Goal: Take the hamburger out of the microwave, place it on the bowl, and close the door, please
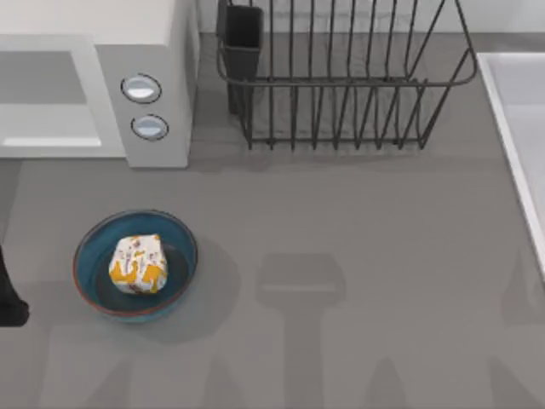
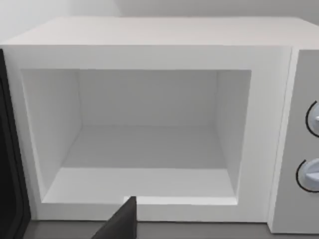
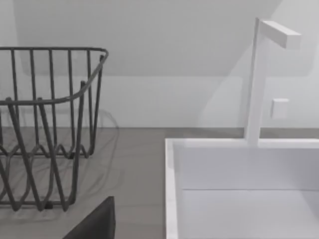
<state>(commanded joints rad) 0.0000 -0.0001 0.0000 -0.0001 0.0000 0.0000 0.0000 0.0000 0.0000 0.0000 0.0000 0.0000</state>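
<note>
Paper-wrapped white-and-orange hamburger (image 1: 138,264) sits in the round blue bowl (image 1: 174,234) on the grey worktop (image 1: 341,239).
Behind it, the boxy white microwave (image 1: 157,51) stands open, cavity bare; black wire dish rack (image 1: 341,85) beside. Fingers' state on both arms: cannot tell.

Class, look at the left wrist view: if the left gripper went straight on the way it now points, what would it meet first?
Probably the microwave: the camera faces its open, empty cavity, so the left gripper would likely pass the front sill and meet the cavity's floor or back wall. Depth is hard to judge.
</note>
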